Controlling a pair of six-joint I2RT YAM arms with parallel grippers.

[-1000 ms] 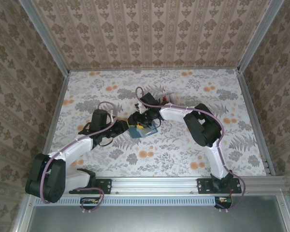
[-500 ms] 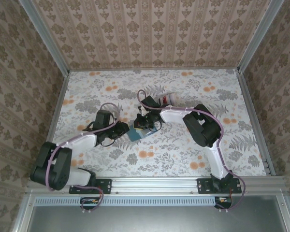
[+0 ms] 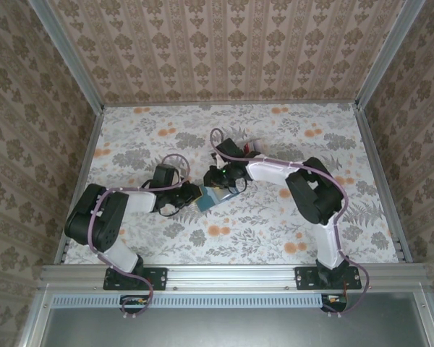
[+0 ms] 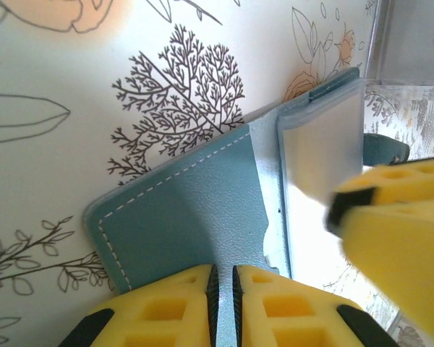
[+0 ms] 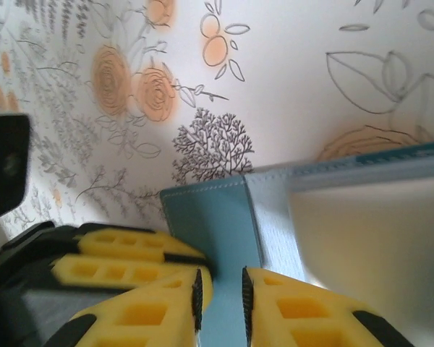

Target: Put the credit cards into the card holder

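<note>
**Left pincer gripping the teal card holder at mid-table**

The card holder (image 4: pixel 195 217) is lying spread open and flat on the floral table (image 3: pixel 166 130), about midway across it and between the two arms. It is showing a smooth teal-blue leaf with rounded corners and a line of pale stitching running just inside its edge. A fold is running down its middle, and the leaf beyond the fold is looking lighter and greyer. Clear plastic sleeves are lying on that lighter half with their long edges along the fold.

The left gripper (image 4: pixel 222 278) is reaching in low from the left. Its yellow jaws are standing almost together, leaving only a thin slit, and they are pinching the near edge of the stitched leaf close to the fold.

The right gripper (image 5: pixel 220 285) is coming in from the far right, just beside the left one. Its jaws are standing a little wider, and a strip of the teal leaf is showing below through the empty gap between them. One of its yellow fingers (image 4: pixel 398 217) is hanging over the sleeves' edge in the left wrist view.
</note>
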